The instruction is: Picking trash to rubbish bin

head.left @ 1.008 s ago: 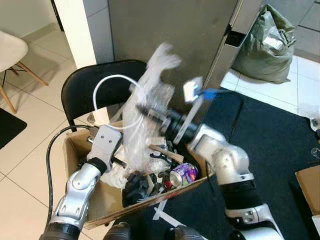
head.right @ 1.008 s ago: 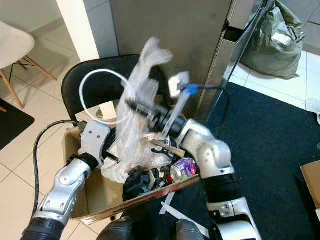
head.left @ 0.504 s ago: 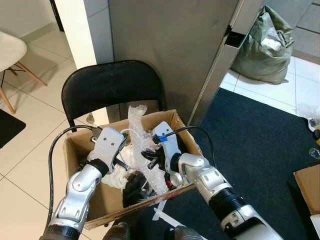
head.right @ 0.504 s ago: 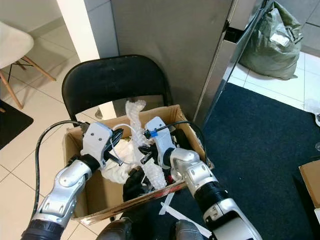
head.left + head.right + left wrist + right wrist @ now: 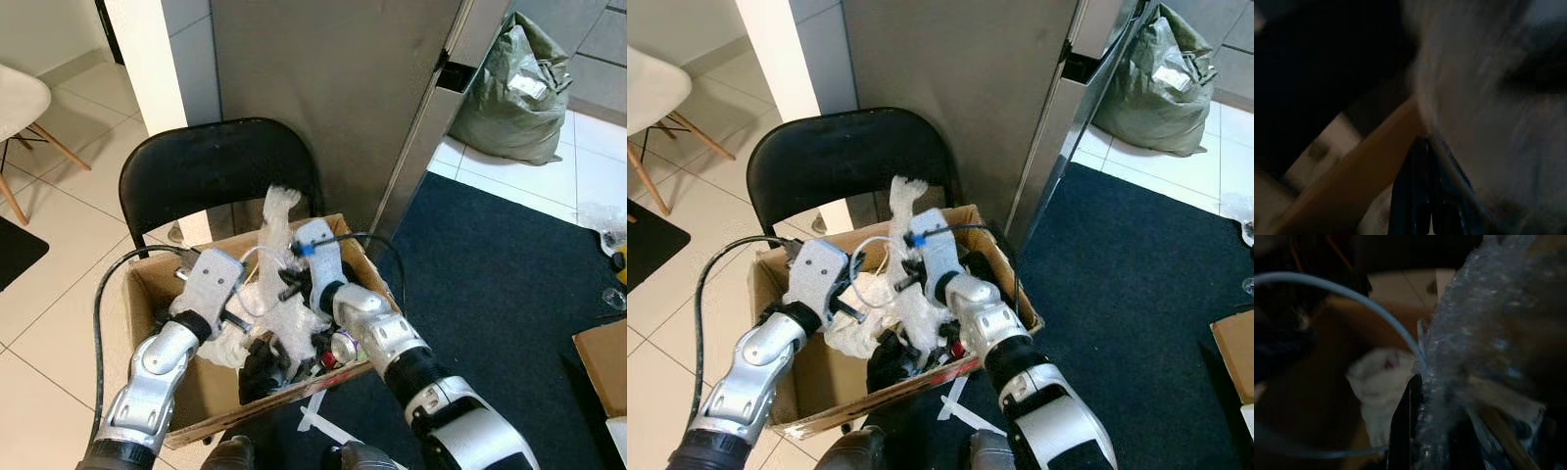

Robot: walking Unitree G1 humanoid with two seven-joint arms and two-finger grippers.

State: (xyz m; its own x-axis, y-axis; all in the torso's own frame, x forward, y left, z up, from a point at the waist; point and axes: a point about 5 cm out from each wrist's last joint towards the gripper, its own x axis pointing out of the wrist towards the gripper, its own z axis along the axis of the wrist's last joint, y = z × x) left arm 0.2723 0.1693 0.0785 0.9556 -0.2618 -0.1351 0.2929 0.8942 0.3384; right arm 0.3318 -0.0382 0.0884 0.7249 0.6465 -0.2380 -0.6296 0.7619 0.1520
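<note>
A cardboard box used as the rubbish bin is seen on the seat of a black folding chair, stuffed with bubble wrap, white crumpled plastic, a can and dark scraps. The right gripper is lowered inside the box with its fingers clamped on the bubble wrap, a strip of which stands up above the rim, a thin white cable looping beside it. The left gripper is held inside the box near the left wall with its fingers pressed together, nothing visibly gripped between them.
</note>
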